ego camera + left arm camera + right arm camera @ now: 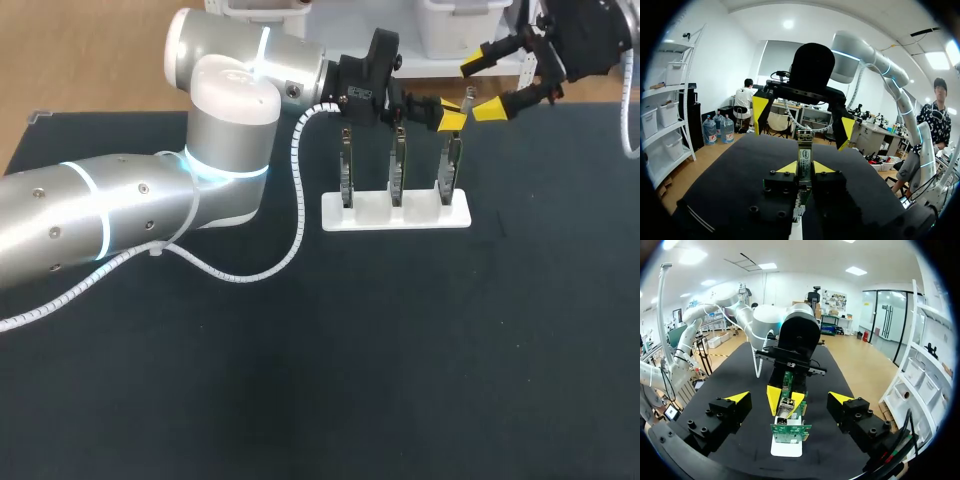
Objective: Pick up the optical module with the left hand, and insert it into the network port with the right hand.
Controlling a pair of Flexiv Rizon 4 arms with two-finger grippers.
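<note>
Our left claw [805, 169] is clamped on the module [805, 149], held above the white rack [395, 214] on the desk [400, 350]. Our right claw [484, 86] faces it, spread wide.

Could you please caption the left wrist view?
The left gripper, shut on the optical module, faces the open right gripper.

My left arm [120, 210] stretches above the white stand [395, 212]. My left gripper [452, 112], over the stand's right end, seems clamped on the optical module [805, 152]. My right gripper [480, 88] faces it just beyond that end, fingers spread wide.
</note>
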